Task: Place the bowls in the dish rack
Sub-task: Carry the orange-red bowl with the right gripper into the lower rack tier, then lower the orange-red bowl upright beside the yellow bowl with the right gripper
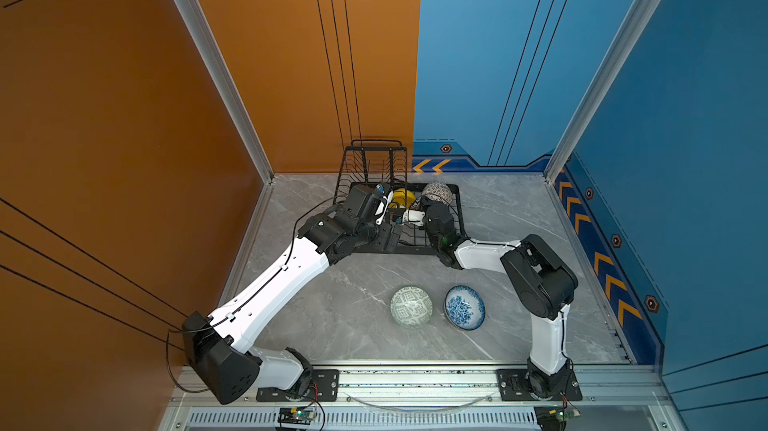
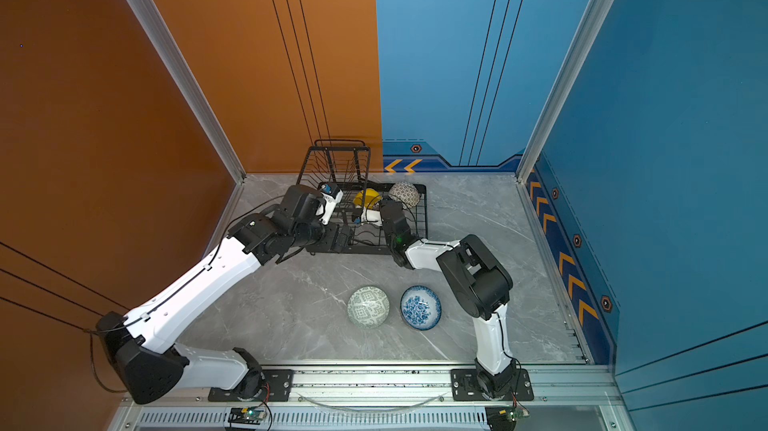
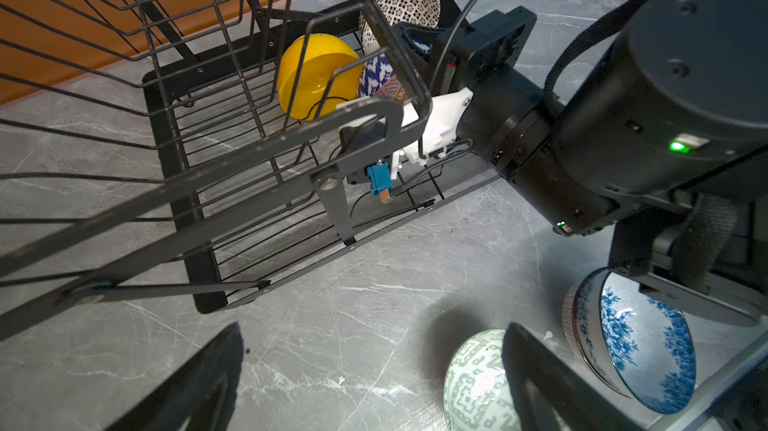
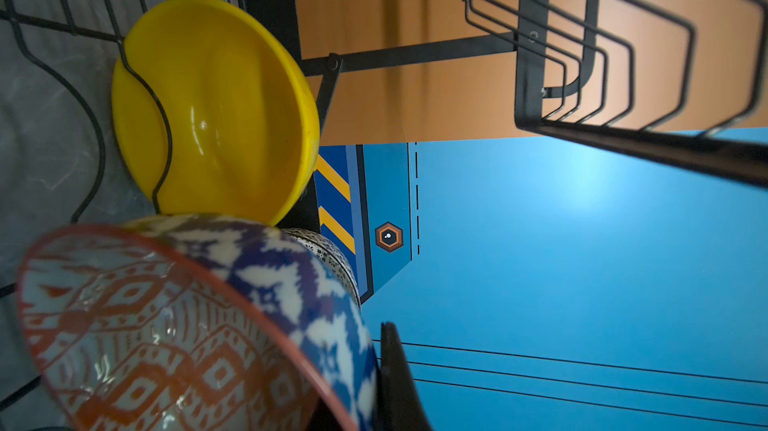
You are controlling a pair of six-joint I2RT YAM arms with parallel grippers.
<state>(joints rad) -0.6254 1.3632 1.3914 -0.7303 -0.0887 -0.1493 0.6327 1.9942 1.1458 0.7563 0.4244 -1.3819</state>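
While your right pincer [image 3: 409, 44] is clamped on the rim of the orange bowl [image 4: 166, 325] over the rack [image 3: 160, 125], seat it on edge just beside the yellow bowl [image 4: 216, 108] before letting go. Your left pincer [image 3: 374, 337] hangs wide open, empty.

White shells and black joints make up the left arm [image 1: 291, 279] and right arm [image 1: 548, 337]. A black cable [image 1: 257, 291] runs clipped along the left; a green light [image 1: 445, 238] glows on the right wrist. Black base plates [image 1: 324, 383] bear screws. The left end effector [image 3: 374, 329] is black.
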